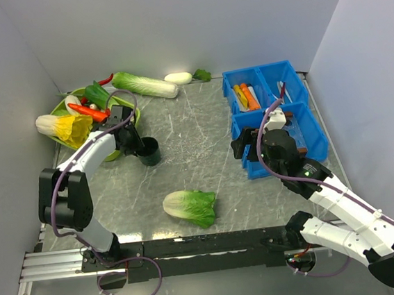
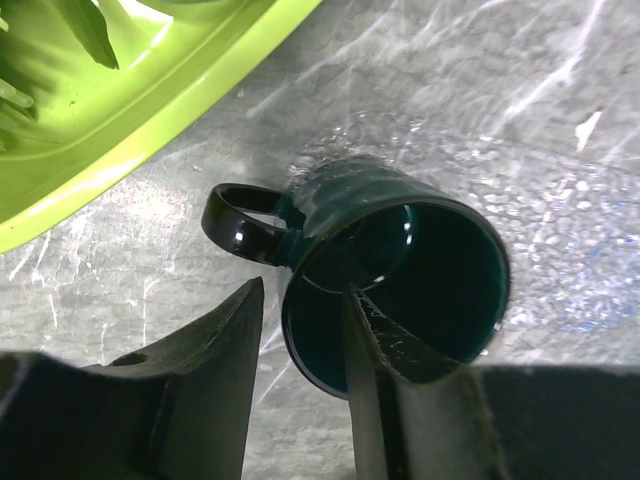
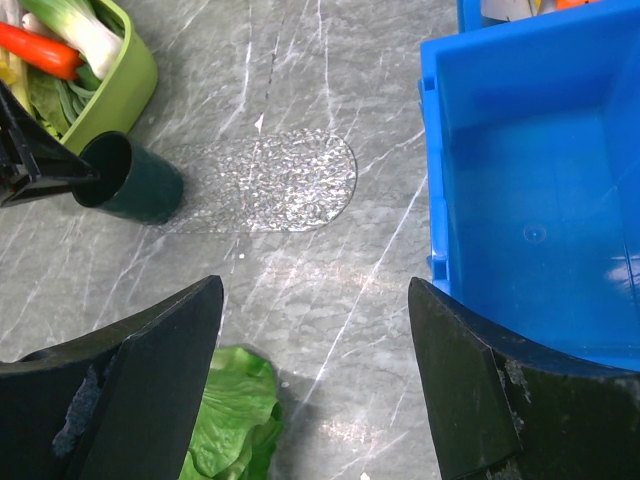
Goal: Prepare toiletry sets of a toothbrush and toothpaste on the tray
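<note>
Upper right, two tapered toothpaste tubes (image 1: 248, 95) lie pointing up-frame in the glossy blue tray (image 1: 258, 70). Jaws of the left gripper (image 2: 302, 290) sit apart astride the shiny mug (image 2: 330, 200) rim; the right gripper (image 3: 315, 290) has its jaws wide.

grey marbled table (image 1: 196, 137); pale walls (image 1: 171, 24)

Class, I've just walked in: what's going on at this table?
The left gripper is at the dark green glossy mug, which stands upright beside the lime green plastic bowl. One finger is inside the mug and the other outside by the handle, not clamping the wall. The right gripper hangs wide open and empty over the grey table, next to the blue plastic tray. The yellow tube and orange tube of toothpaste lie in the tray's back-left compartment.
</note>
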